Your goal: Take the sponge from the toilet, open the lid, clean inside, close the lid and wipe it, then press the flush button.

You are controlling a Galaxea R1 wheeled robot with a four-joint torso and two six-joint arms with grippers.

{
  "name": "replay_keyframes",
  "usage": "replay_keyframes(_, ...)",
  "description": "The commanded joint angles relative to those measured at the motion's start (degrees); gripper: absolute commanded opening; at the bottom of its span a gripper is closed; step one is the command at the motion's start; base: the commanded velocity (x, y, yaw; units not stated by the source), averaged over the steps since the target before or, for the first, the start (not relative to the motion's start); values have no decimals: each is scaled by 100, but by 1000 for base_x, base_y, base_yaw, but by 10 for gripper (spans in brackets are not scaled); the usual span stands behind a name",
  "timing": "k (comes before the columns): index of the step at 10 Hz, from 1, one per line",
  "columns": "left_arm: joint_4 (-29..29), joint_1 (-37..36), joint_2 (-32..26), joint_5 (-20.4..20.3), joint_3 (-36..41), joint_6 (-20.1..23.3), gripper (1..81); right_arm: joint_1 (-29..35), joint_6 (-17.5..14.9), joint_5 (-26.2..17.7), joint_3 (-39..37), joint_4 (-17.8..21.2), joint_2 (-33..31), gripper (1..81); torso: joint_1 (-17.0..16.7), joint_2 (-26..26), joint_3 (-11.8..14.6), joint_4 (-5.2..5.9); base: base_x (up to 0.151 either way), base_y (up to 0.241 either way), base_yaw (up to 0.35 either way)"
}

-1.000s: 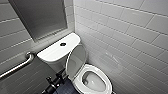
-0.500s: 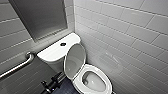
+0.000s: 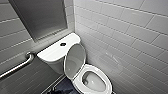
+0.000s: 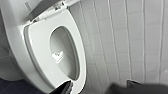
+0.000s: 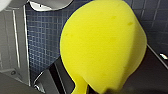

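Remaining raised as half a second before, the white glossy oval plastic lid (image 3: 74, 60) left the white ceramic toilet (image 3: 106, 77) open for cleaning, while the right gripper (image 5: 100, 86) clamped the bright yellow soft sponge (image 5: 102, 45).

Two walls of pale rectangular tiles meet in a corner. The right wall (image 3: 130, 37) is glossy, with soft light lying on it, and the left wall (image 3: 10, 32) is greyer. A big flat grey panel (image 3: 40, 17) is set into the left wall, and a metal grab bar (image 3: 17, 66) is fixed aslant below it. The floor (image 5: 42, 37) is small dark blue square tiles.
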Motion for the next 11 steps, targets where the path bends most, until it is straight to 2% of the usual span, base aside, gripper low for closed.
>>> replay_keyframes(1, 1843, 62, -79, 1592, 359, 3, 811, 9, -1, -339, 117, -266, -284, 10, 0, 0, 0, 0, 0, 0, 0)
replay_keyframes(3, 2539, 475, -17, 2682, 500, 29, 811, -17, 8, -339, 100, -441, -275, 10, 0, 0, 0, 0, 0, 0, 0)
replay_keyframes(4, 2619, 721, 88, 3307, 456, 64, 811, -18, -9, -348, 38, -485, -231, 10, 0, 0, 2, 0, 0, 0, 0)
replay_keyframes(5, 2627, 1054, 228, 3669, 404, 152, 811, -27, -1, -348, 3, -477, -205, 10, 0, 0, 2, 0, 0, 0, 0)
replay_keyframes(7, 2628, 1845, 457, 3670, 184, 547, 811, 61, 8, -295, 256, -503, -353, 10, 0, 0, 2, 0, 0, 0, 0)
replay_keyframes(9, 2619, 2601, 519, 3487, -123, 803, 811, 36, 8, -216, 609, -731, -696, 10, 0, 0, 5, 0, 0, 0, 0)
replay_keyframes(11, 2724, 3182, 721, 2618, -843, 838, 811, -60, 34, -269, 653, -697, -793, 10, 0, 0, 7, 0, 0, 0, 0)
